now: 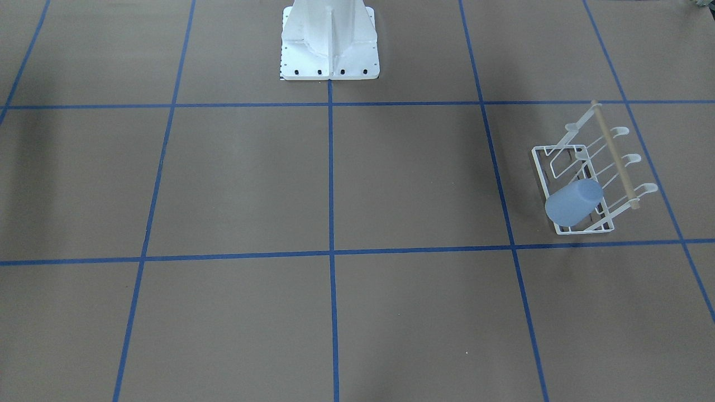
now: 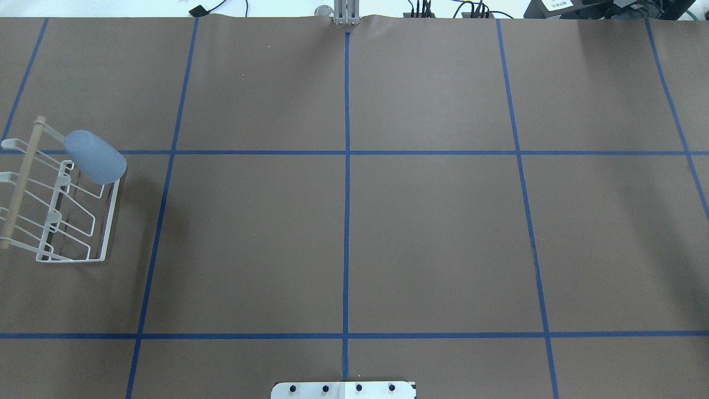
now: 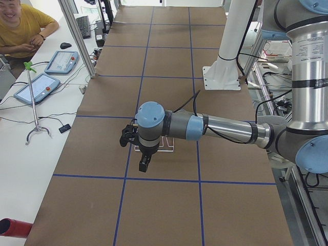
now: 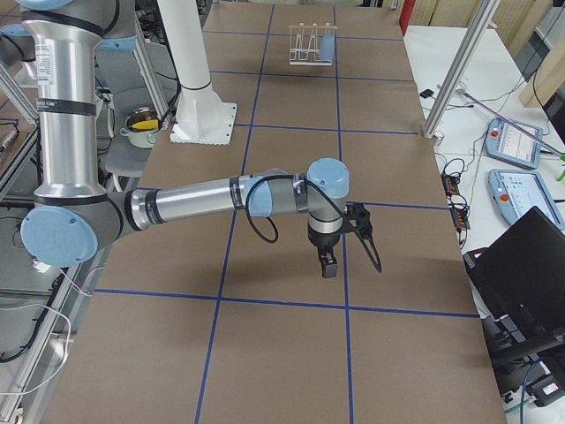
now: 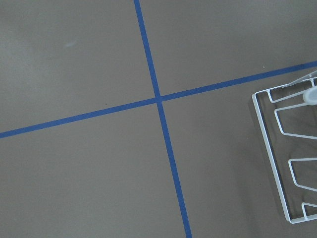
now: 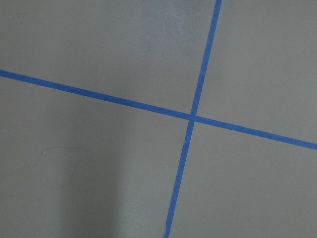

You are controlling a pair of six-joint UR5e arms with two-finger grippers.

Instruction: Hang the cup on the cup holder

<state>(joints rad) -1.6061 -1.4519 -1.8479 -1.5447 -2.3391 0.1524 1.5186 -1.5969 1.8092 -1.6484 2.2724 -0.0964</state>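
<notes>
The light-blue cup [image 1: 573, 202] sits tilted, mouth down, over a slanted wire loop at one end of the white cup holder [image 1: 615, 156], far out on my left side. Both show in the overhead view: cup [image 2: 95, 157], holder [image 2: 21, 185]. The left wrist view shows only the holder's base frame [image 5: 269, 148]. My left gripper [image 3: 145, 164] hangs above the table near the holder and hides most of it there. My right gripper [image 4: 328, 263] hangs over bare table, far from the cup [image 4: 327, 46]. Both grippers show only in side views; I cannot tell if they are open or shut.
The robot's white pedestal [image 1: 329, 44] stands at the table's middle edge. Blue tape lines [image 2: 347, 166] divide the brown tabletop into squares. A person [image 3: 20, 25] sits at a side bench with tablets [image 3: 37, 87]. A laptop [image 4: 530, 265] stands on the same bench.
</notes>
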